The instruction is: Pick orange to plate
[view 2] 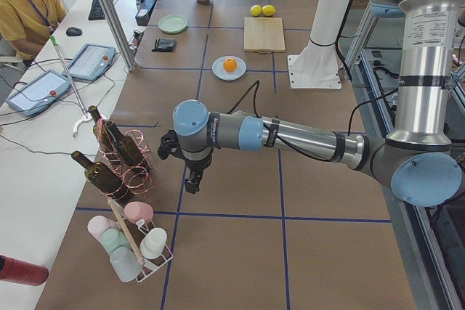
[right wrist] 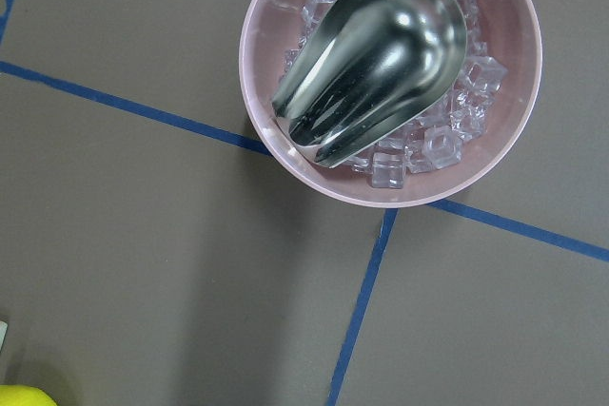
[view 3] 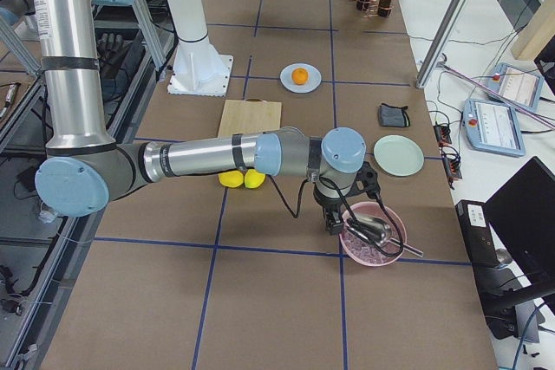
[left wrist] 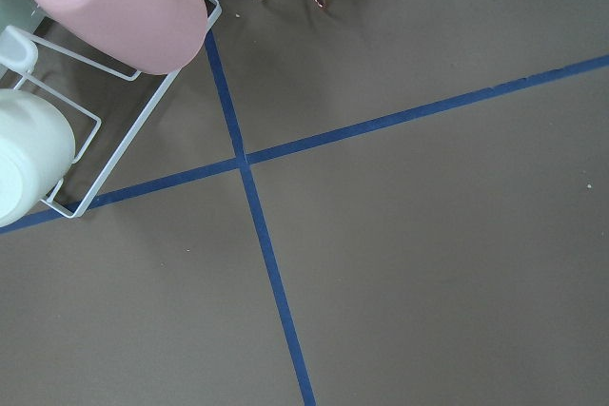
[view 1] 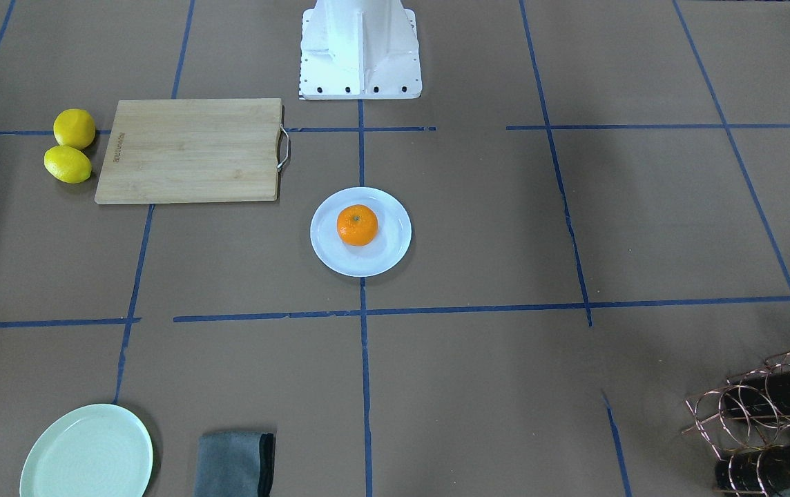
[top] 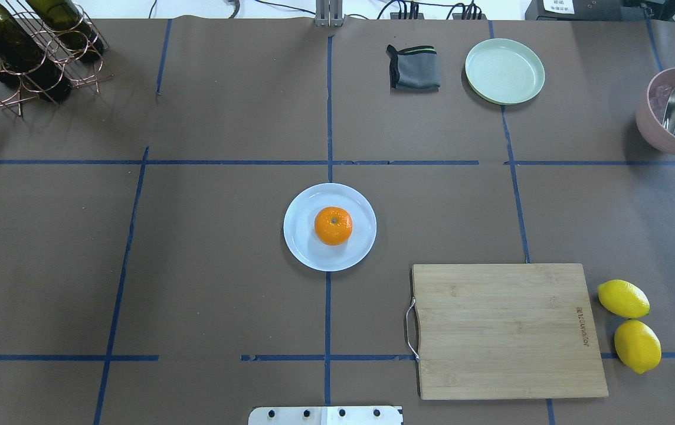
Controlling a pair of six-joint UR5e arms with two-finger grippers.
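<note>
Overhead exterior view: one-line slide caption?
The orange rests on the white plate, mid-table; cutting board and lemons nearby.

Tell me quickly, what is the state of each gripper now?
Left gripper: open and empty, above the table.
Right gripper: open and empty, same as the left.

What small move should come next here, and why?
Probably no move at all. The orange sits on the plate near its middle, and the left tool and right tool hang far off to either side, so the placement looks done.
</note>
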